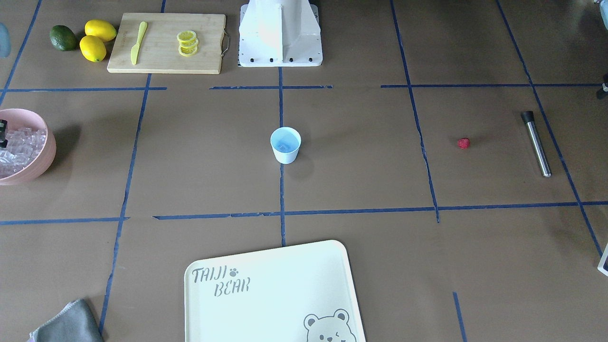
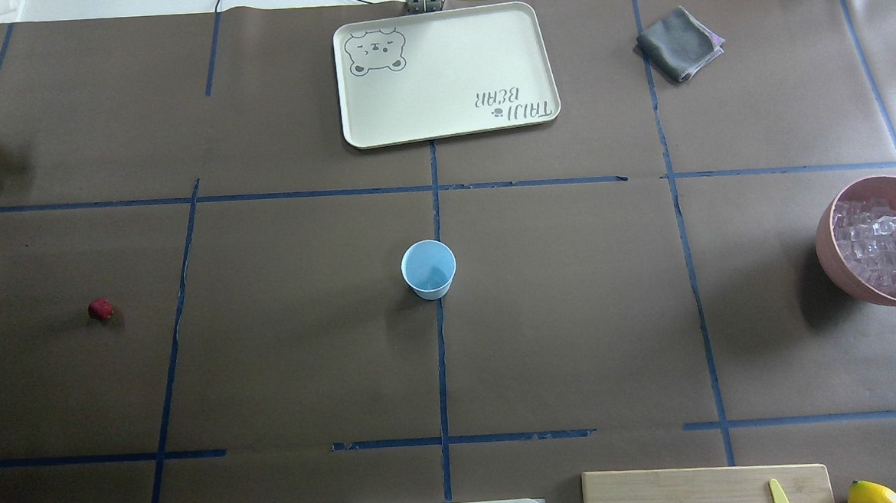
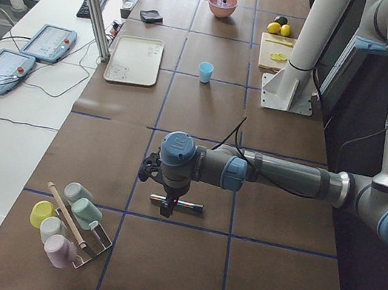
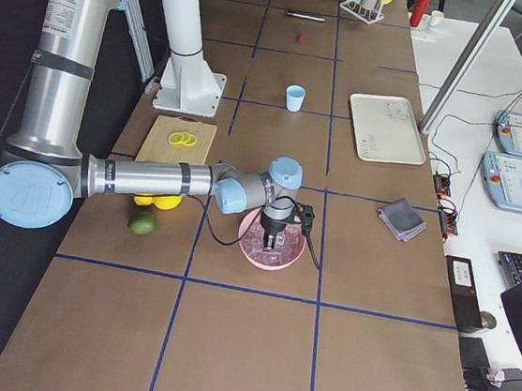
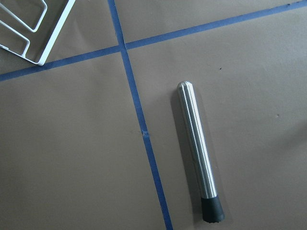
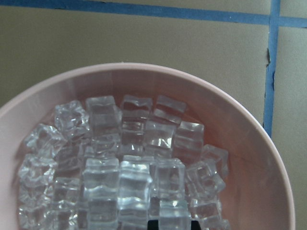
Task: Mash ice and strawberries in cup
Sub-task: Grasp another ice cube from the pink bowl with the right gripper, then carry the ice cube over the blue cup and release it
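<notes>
- Two arms are out over the table, one at each end of it.
- The right gripper (image 4: 272,242) hangs pointing down into the pink bowl (image 6: 240,124), which stands near the table's end on the robot's right. Its jaws are partly apart.
- That bowl is heaped with the ice (image 6: 129,172), clear cubes piled against one another.
- The left gripper (image 3: 166,204) hovers high over a steel muddler (image 5: 196,148) with a black rubber tip, which lies flat near the table's end on the robot's left. How its jaws stand I cannot tell.
- The strawberry (image 2: 100,309) sits alone on the brown paper, near the muddler but not touching it.
- The cup (image 2: 428,269) stands upright at the middle of the table, on the blue tape line, well apart from both the berry and the bowl.
- A cream tray (image 1: 266,304) lies by the operators' edge, with a folded grey cloth (image 2: 679,44) near it.
- A wooden cutting board (image 1: 161,57) by the robot's edge carries lemon slices (image 1: 187,43) and a yellow knife (image 1: 138,42).
</notes>
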Available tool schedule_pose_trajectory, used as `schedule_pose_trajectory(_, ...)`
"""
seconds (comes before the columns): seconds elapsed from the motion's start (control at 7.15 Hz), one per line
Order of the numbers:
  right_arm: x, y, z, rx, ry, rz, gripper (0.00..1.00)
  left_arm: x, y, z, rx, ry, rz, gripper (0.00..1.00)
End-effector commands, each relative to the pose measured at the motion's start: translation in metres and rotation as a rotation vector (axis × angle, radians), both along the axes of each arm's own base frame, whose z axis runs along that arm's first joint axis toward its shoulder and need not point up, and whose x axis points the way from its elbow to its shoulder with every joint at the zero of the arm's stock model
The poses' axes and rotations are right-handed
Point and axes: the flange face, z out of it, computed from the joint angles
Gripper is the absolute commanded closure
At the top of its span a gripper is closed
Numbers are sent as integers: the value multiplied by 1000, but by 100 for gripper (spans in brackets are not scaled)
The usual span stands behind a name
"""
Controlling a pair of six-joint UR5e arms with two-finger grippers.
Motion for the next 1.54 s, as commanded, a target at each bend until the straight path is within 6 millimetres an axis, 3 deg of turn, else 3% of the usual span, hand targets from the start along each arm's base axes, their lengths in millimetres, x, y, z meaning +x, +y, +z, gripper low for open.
schedule_pose_trajectory(0.0,17,-2,-23,35,-29,28,100,0,0,-2,4,1,0,0)
schedule_pose_trajectory(0.28,18,30,-103,16,-183,64,100,0,0,-4,5,3,-1,0)
schedule_pose_trajectory(0.56,-7,34,-189,-133,-373,151,100,0,0,-6,10,3,-1,0)
schedule_pose_trajectory(0.7,-47,20,-239,-206,-428,185,100,0,0,-6,11,3,0,0)
schedule_pose_trajectory(0.98,-194,18,-370,-375,-496,267,100,1,0,-3,7,1,2,0)
schedule_pose_trajectory(1.12,-263,26,-414,-408,-500,324,100,1,-2,-5,10,1,2,0)
schedule_pose_trajectory(1.26,-311,18,-437,-425,-493,379,99,1,-3,-6,13,1,2,0)
schedule_pose_trajectory(1.4,-356,14,-448,-419,-474,407,99,1,-3,-8,17,2,2,0)
